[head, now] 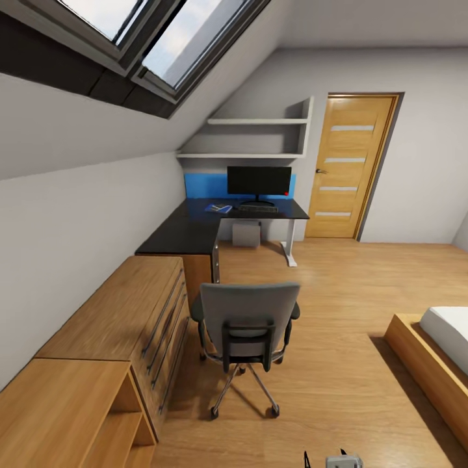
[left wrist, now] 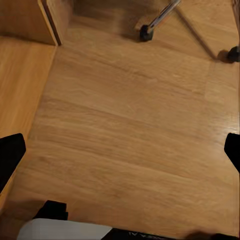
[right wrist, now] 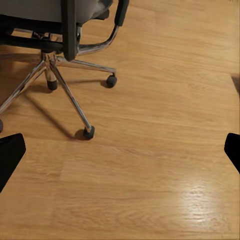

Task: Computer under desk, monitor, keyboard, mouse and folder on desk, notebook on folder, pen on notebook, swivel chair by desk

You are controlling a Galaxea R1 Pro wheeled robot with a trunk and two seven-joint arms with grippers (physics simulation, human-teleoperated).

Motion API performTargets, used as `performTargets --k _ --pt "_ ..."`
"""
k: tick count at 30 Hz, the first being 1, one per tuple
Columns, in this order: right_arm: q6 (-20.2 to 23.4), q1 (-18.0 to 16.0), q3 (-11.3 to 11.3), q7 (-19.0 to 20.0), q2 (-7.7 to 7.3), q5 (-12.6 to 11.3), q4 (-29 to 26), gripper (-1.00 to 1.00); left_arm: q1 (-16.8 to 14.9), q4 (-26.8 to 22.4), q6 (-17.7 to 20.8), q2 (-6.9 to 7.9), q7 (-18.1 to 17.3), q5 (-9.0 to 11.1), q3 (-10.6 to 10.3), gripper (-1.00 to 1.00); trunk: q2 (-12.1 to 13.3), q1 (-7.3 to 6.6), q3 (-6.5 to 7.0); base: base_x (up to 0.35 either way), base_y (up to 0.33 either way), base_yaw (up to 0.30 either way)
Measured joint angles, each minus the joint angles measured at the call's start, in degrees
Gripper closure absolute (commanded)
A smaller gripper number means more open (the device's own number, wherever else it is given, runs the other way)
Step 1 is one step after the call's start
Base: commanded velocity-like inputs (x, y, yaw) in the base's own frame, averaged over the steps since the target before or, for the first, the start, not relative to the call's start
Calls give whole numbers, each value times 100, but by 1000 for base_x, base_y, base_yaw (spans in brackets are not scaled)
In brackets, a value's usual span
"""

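Note:
The swivel chair (head: 248, 322) stands on the oak floor with its grey back toward me, a good way short of the desk (head: 188, 235). At the far end of the black top are the monitor (head: 259, 181) and, in front of it, the keyboard (head: 257, 208). The blue folder (head: 218, 208) lies left of the keyboard, and what is on it is too small to tell. A grey computer (head: 246, 234) sits under the desk. My left gripper (left wrist: 120, 150) is open over bare floor near a castor (left wrist: 145, 34). My right gripper (right wrist: 120, 152) is open near the chair's chrome base (right wrist: 60, 75).
An oak drawer unit (head: 130, 312) and a lower oak shelf (head: 71, 409) run along the left wall beside the chair. A wooden door (head: 351, 166) is at the back right. A bed frame (head: 429, 357) juts in from the right.

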Motion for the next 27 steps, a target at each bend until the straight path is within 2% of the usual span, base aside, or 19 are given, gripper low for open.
performTargets --k 1,2,4,6,9,11,13,17,20,21,22,27 --pt "77 -8 -2 -35 -6 -4 -147 -100 -140 -199 103 -5 326 -24 -4 -100 -40 22 -17 0 0 0" --pt "129 -12 -10 -55 -8 -14 -203 -100 -201 -260 159 -5 432 -19 3 -100 -80 44 -36 0 0 0" --pt "502 -44 -16 -202 -14 -60 -386 -100 -424 -405 520 -9 680 -42 1 -100 -160 88 -72 0 0 0" --pt "751 -92 -15 -281 -17 -78 -472 -100 -578 -449 785 -13 744 -46 3 -100 -241 132 -108 0 0 0" --pt "1324 -405 -6 -384 -17 -90 -695 -100 -1041 -543 1462 -35 814 -66 0 -100 -361 198 -160 0 0 0" --pt "1544 -565 -13 -405 -12 -101 -752 -100 -1272 -567 1715 -40 828 -63 3 -100 -441 242 -197 0 0 0" --pt "2092 -904 -31 -430 10 -106 -834 -100 -1889 -592 2284 -83 829 -24 -6 -100 -522 286 -232 0 0 0" --pt "2523 -1288 -101 -438 9 -194 -862 -100 -2395 -600 2871 -146 836 -19 -1 -100 -682 373 -305 0 0 0" --pt "2869 -1711 -187 -431 -18 -510 -855 -100 -2846 -606 3384 -203 838 -31 3 -100 -803 439 -358 0 0 0" --pt "3193 -2016 -224 -428 -89 -801 -859 -100 -3075 -604 3644 -226 838 -37 4 -100 -842 461 -376 0 0 0" --pt "3332 -2149 -230 -429 -126 -923 -863 -100 -3152 -594 3715 -230 838 -29 4 -100 -883 483 -395 0 0 0" --pt "3538 -2313 -233 -413 -152 -1128 -919 -100 -3241 -549 3782 -223 833 0 29 -100 -1084 593 -486 0 0 0"
